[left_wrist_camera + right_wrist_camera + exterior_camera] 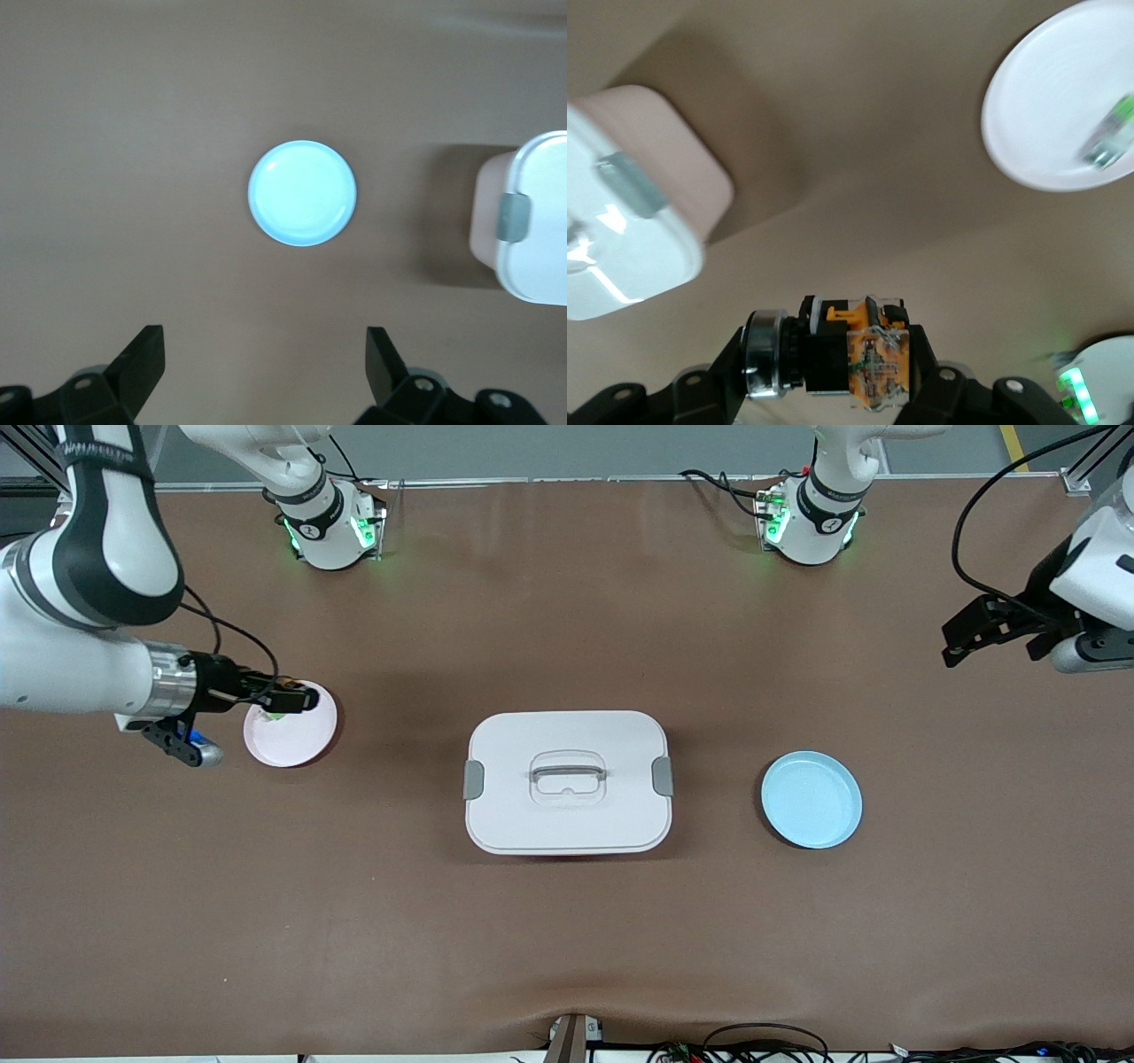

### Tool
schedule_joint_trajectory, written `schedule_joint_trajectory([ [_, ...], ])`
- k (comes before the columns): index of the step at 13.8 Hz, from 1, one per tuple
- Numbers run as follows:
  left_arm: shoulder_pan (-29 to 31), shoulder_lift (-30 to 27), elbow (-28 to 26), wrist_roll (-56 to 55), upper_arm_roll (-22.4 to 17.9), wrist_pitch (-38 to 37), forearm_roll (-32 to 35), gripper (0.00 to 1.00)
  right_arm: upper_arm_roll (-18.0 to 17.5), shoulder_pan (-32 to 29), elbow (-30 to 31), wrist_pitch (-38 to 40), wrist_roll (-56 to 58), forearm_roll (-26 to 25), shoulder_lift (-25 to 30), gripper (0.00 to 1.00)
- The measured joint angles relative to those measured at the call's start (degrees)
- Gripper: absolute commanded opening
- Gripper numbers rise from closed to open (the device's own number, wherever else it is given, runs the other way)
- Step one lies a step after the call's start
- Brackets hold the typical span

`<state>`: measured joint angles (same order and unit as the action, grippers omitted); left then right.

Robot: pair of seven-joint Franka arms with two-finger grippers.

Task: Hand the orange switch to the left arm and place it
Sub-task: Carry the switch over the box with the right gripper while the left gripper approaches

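My right gripper (299, 698) is shut on the orange switch (285, 685) and holds it up over the pink plate (297, 740). In the right wrist view the switch (873, 354) lies crosswise between the fingers, black body with orange-tan bits and a silver ring, with the gripper (828, 356) closed round it. The white box (567, 781) stands mid-table; its corner shows in the right wrist view (620, 239). My left gripper (961, 642) is open and empty, up over the table at the left arm's end; it shows in the left wrist view (264, 345).
A blue plate (811, 799) lies beside the box toward the left arm's end and shows in the left wrist view (302, 192), with the box's edge (532, 221). A small green-and-white component (1109, 137) lies on the pink plate (1036, 97).
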<state>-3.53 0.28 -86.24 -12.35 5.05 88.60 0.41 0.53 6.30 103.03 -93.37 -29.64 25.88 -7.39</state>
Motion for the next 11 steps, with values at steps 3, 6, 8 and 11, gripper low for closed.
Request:
schedule_joint_trajectory([
  [3,-0.12,-0.03,0.26,-3.19,0.51,0.0,-4.51,1.0,-0.22,7.36,-6.24,-0.04,-15.87,3.19,-1.11,0.0],
  [6,-0.14,-0.08,0.36,-3.81,1.74,-0.01,-6.03,1.0,-0.28,14.08,-12.61,-0.58,-29.7,5.05,-4.4,0.0],
  [8,-0.17,-0.08,0.36,-4.54,3.38,-0.01,-6.16,1.0,-0.28,16.96,-16.06,-2.01,-37.59,7.06,-7.22,0.0],
  [11,-0.21,-0.09,-0.02,-4.56,5.52,2.24,-7.09,1.0,-0.25,20.23,-20.69,-6.38,-49.78,9.32,-11.54,0.0],
])
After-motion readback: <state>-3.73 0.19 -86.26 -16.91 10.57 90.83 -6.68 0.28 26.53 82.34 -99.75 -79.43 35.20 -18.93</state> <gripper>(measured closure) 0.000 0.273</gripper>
